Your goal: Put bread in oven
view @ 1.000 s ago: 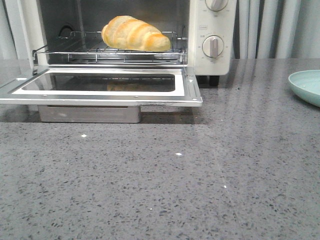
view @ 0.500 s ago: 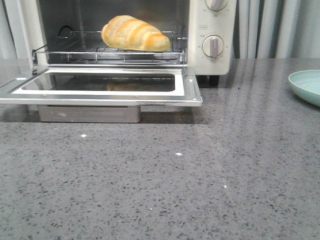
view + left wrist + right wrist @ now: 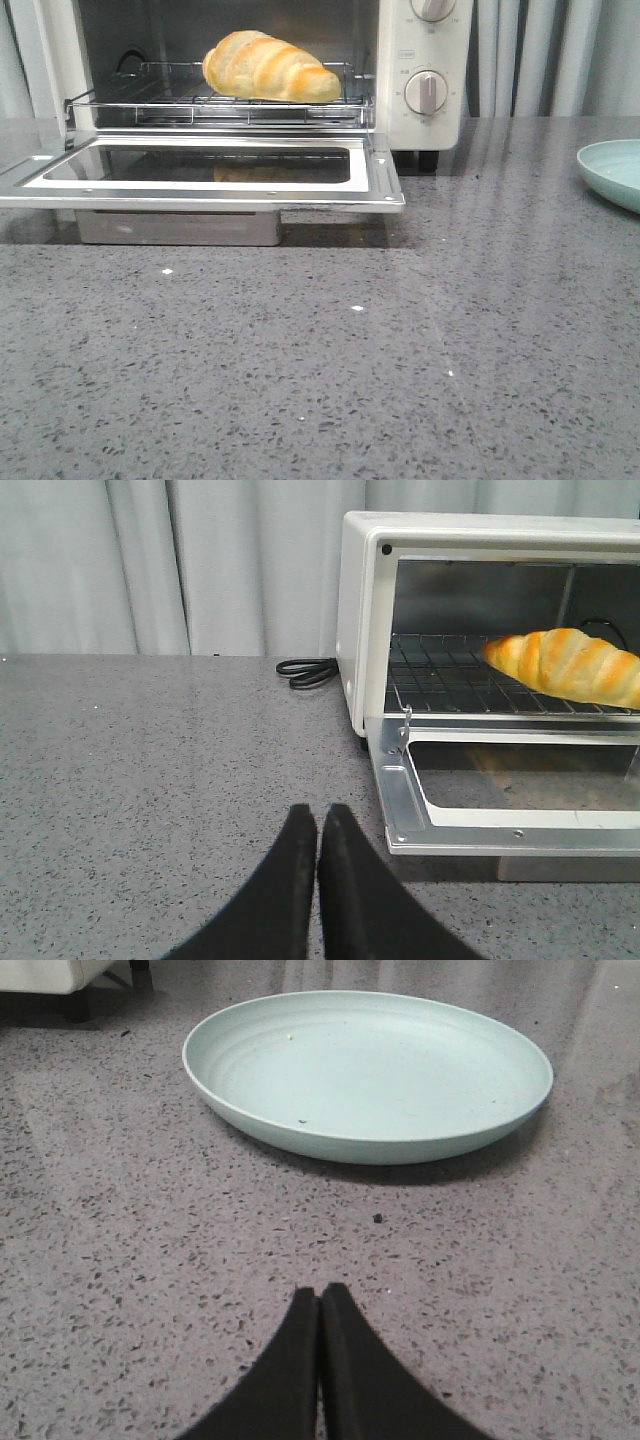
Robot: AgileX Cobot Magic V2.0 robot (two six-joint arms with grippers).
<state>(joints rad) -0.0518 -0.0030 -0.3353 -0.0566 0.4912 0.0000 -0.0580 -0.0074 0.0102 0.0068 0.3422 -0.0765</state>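
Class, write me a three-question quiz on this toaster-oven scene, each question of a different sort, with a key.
1. True or false: the oven door hangs open.
2. Where does the bread lie? A) on the plate B) on the wire rack C) on the counter
3. Fill in: the left gripper and the right gripper are both ____.

Key: 1 true; 2 B; 3 shut, holding nothing.

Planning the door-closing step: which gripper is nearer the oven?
Left. The left gripper faces the oven with its door down; the right gripper faces the plate.
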